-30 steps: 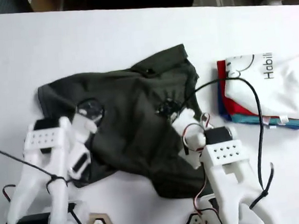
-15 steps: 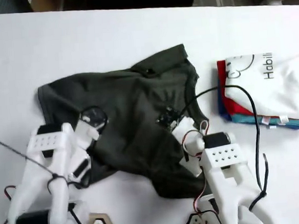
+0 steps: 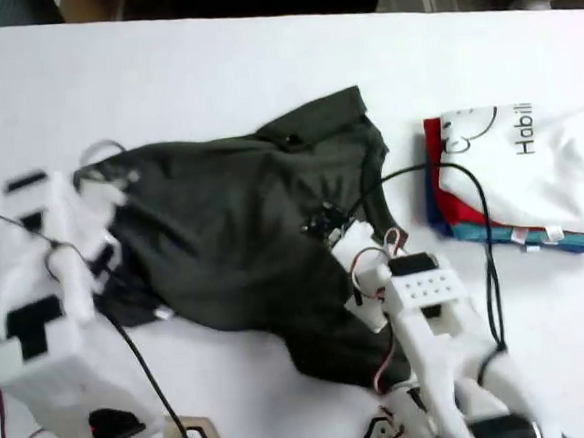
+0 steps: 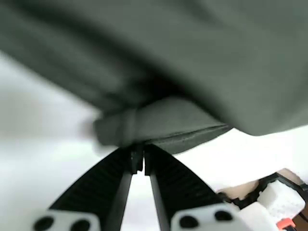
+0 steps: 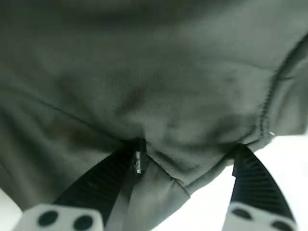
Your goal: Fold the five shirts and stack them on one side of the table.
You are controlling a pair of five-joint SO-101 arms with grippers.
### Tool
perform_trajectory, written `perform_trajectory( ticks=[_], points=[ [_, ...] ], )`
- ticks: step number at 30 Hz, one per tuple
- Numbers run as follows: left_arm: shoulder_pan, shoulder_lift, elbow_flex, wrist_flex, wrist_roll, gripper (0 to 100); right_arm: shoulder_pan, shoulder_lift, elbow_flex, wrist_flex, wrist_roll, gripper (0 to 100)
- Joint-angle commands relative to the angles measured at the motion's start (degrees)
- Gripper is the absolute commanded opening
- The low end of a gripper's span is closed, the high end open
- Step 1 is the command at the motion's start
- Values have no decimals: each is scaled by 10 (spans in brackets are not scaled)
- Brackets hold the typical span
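The table [image 3: 260, 51] is big and white. A dark green shirt [image 3: 233, 233] lies in the middle of it, spread out, rumpled and not folded. You can see its collar at the right end.

To the right of the green shirt sits a stack of folded shirts [image 3: 514, 173]. It is near the green shirt but not touching it. A white one is on top, with red, blue and teal ones under it.

The left gripper [image 4: 138, 159] is at the left edge of the green shirt. Its two black fingers are pressed tight together, and right at their tips they pinch a small folded bit of the shirt's hem. The white table shows under the cloth there.

The right gripper [image 5: 190, 149] is on the right half of the green shirt, a bit below the collar. Its fingers are spread wide apart and their tips rest on the cloth. A soft bump of green cloth sits between them, but they are not squeezing it.

A thin black cable [image 3: 476, 191] loops from the right arm past the right side of the green shirt
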Motion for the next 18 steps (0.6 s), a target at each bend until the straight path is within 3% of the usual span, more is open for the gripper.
perform_trajectory(
  ticks=[1, 5, 11, 18],
  points=[
    [-15, 67, -217, 105, -33, 25, 0, 92, -55, -19, -15, 294],
    [-48, 98, -288, 109, -39, 25, 5, 153, -126, 6, -16, 294],
    [-111, 96, -286, 109, -66, 25, 4, 163, -239, 76, -16, 294],
    [-91, 92, -204, 109, -68, 26, 5, 161, -397, 235, -16, 294]
  ],
)
